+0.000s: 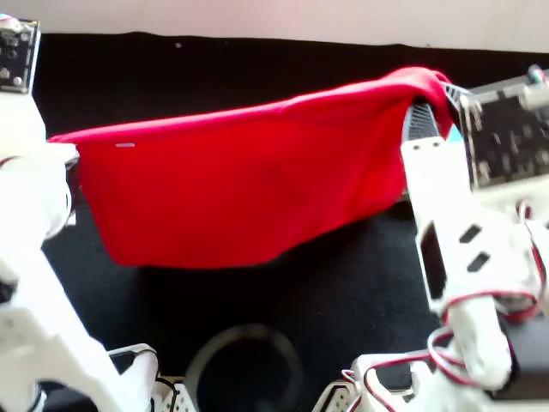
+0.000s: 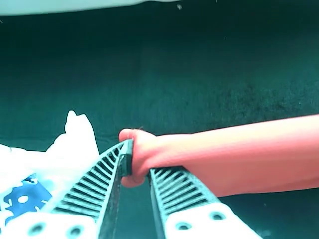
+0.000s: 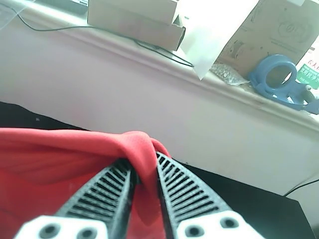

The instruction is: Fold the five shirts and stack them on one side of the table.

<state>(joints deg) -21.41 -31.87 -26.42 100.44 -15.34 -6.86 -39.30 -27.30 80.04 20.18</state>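
Observation:
A red shirt hangs stretched above the black table, held up at both ends. My left gripper is shut on its left end. In the left wrist view that gripper pinches a bunched corner of the red shirt between its ribbed fingers. My right gripper is shut on the shirt's higher right end. In the right wrist view the red shirt drapes over and between the fingers of that gripper. The lower hem hangs free over the table.
A white and blue garment lies crumpled on the table by my left gripper. A dark ring sits at the table's front edge between the arm bases. Behind the table a pale wall carries a ledge with boxes and a blue tape dispenser.

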